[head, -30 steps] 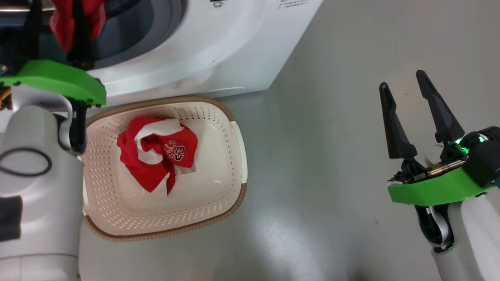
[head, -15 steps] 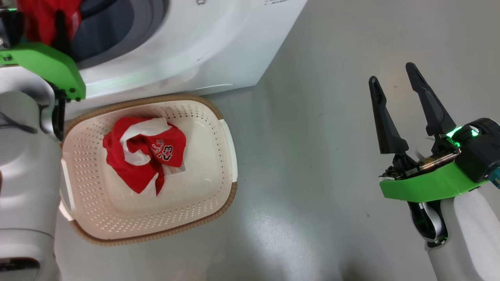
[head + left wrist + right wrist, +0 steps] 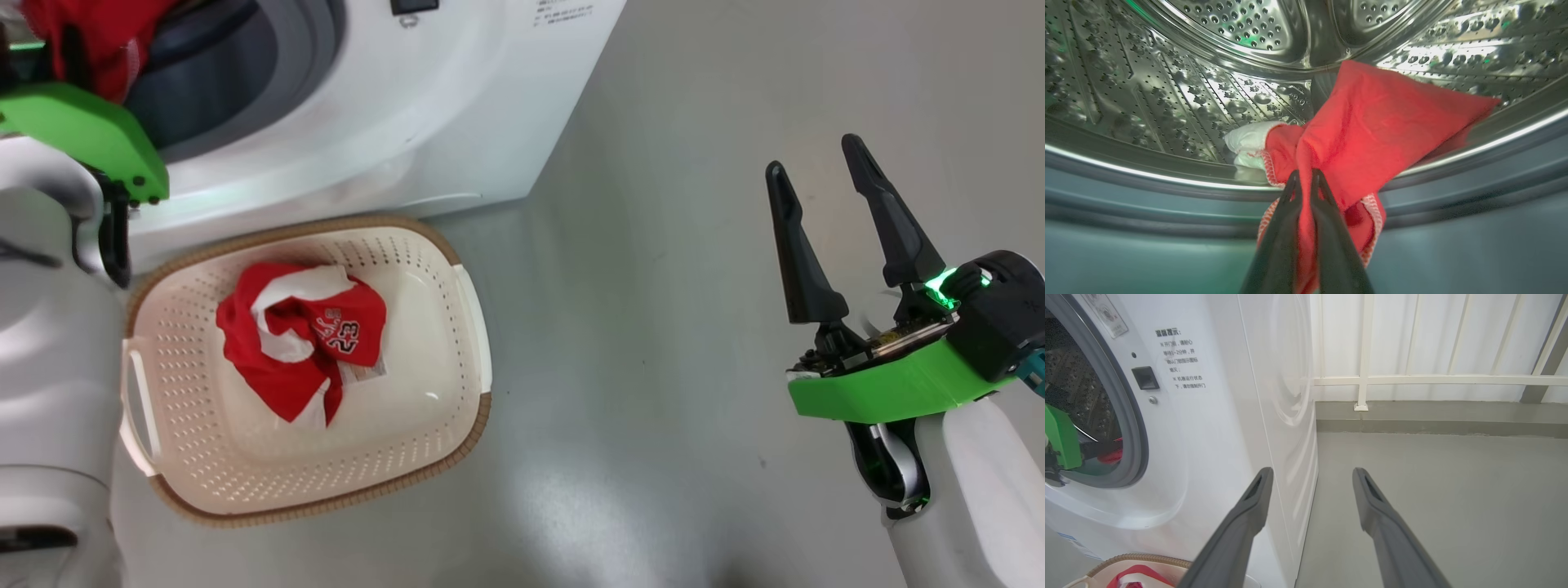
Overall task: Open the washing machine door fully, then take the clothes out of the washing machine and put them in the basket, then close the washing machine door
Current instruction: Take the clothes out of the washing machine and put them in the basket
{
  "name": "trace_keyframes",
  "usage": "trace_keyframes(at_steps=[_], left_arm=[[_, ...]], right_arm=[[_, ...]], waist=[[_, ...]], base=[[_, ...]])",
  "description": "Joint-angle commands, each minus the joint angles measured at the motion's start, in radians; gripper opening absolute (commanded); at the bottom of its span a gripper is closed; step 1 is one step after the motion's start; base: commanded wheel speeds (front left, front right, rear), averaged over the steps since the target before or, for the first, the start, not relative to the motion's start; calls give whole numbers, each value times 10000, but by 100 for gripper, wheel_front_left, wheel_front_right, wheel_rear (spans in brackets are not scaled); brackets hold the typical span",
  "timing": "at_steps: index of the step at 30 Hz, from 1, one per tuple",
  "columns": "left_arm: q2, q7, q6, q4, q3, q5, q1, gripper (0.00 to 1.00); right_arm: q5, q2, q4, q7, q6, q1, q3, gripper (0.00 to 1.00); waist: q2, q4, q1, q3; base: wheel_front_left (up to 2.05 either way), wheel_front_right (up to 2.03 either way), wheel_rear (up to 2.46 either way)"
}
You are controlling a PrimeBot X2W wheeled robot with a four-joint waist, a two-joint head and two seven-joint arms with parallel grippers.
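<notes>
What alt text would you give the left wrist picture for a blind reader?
The left gripper is shut on a red garment with white-stitched edges, at the mouth of a washing machine's shiny perforated drum. A bit of white cloth lies in the drum beside it, and the grey rubber ring runs across below.

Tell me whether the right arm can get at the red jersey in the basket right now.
Probably yes. The red jersey lies uncovered in the open basket, the right gripper hangs open over the floor beside it, and the left gripper is away at the drum.
</notes>
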Motion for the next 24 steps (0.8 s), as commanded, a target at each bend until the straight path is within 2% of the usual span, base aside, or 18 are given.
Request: trace_keyframes(at_steps=[1,10,24], left_arm=[[352,-291,-155,-199,206,-201,319,0],[134,-1022,-848,-1167,678,-963,1502,0],[-271,-1039,-911,-4915,1166,-816,4553,0]], right_arm=[[13,28,-193,-63,65,190,176,100],[-22,-35,-121,-63,65,527,101,100],[-27,-88,46,-63,65,1155,151,100]], waist=[[-1,63,0,-237],[-1,385,0,-1007],[-1,555,0,-2432]], base=[[0,0,0],[0,0,0],[0,0,0]])
